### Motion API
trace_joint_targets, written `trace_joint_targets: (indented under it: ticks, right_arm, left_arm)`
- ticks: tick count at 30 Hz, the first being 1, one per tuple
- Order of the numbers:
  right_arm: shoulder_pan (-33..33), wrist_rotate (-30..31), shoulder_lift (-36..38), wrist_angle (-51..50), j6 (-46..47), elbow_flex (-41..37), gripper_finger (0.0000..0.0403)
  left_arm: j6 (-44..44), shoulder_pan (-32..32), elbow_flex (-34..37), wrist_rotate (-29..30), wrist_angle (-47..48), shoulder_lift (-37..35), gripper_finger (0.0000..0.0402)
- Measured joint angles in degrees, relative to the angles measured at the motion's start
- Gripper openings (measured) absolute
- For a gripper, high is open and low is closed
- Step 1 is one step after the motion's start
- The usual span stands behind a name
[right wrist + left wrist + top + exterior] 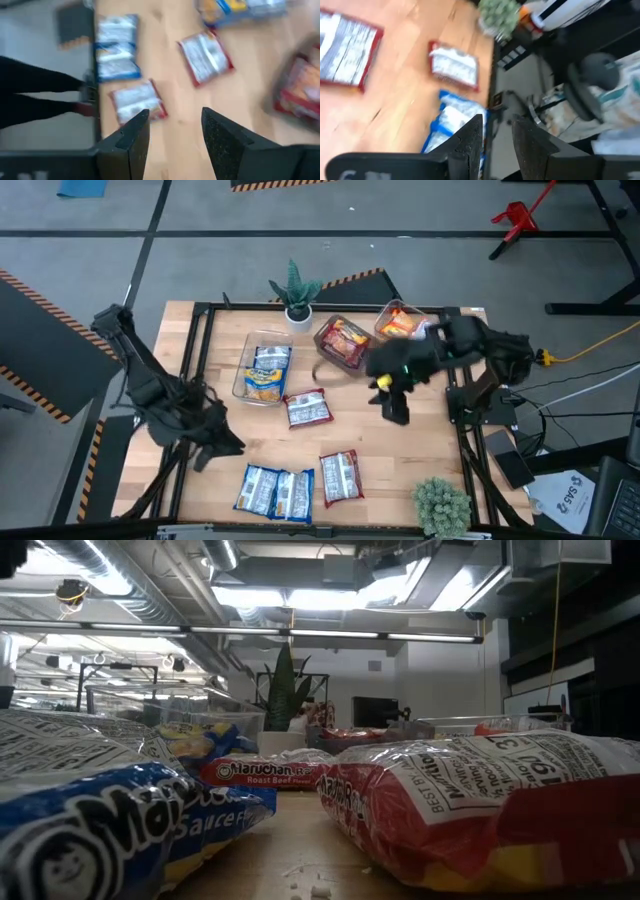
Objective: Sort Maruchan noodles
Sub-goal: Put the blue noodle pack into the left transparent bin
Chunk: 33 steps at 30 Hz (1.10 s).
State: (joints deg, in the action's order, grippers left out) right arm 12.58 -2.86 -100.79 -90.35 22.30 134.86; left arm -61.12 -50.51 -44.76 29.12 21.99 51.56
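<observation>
Right hand [172, 135]: open, empty, above the tabletop [400, 450] near the red-packet bin [342, 342].
Left hand [497, 137]: slightly open, empty, at the tabletop's left edge.
Loose noodles: two blue packets [275, 490], two red packets [339, 476].

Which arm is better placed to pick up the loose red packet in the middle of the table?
Probably the right. The right gripper hovers with open jaws over bare wood, closer to the red packet, and holds nothing. The left gripper hangs by the table's left edge, farther off, nearer the blue packets.
</observation>
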Motion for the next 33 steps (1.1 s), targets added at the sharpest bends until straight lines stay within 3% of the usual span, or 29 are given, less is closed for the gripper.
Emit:
trace_joint_targets:
  ticks: [6,13,19,27,31,33]
  right_arm:
    - [11.5,13.6,0.5,1.8,6.3,-3.5,0.0162]
    - [22.1,26.7,0.5,2.4,21.2,-14.4,0.0173]
    - [26.9,27.3,0.4,8.5,32.0,-28.9,0.0229]
    - [28.0,24.8,0.3,27.0,38.8,-45.0,0.0316]
    - [27.9,25.1,0.3,34.7,39.2,-49.5,0.0332]
    - [27.9,25.5,0.3,37.7,40.0,-50.8,0.0334]
  left_arm:
    - [-1.7,1.8,0.0,-4.5,1.3,8.5,0.0098]
    - [-2.9,1.8,0.0,-10.0,1.3,18.1,0.0098]
    - [-1.3,1.7,0.0,-17.1,0.0,23.3,0.0098]
    - [-1.3,1.4,0.0,-21.2,-0.3,25.7,0.0098]
    - [-1.5,1.4,0.0,-20.4,-0.3,25.7,0.0099]
    - [-1.5,1.3,0.0,-16.7,-0.2,25.7,0.0099]
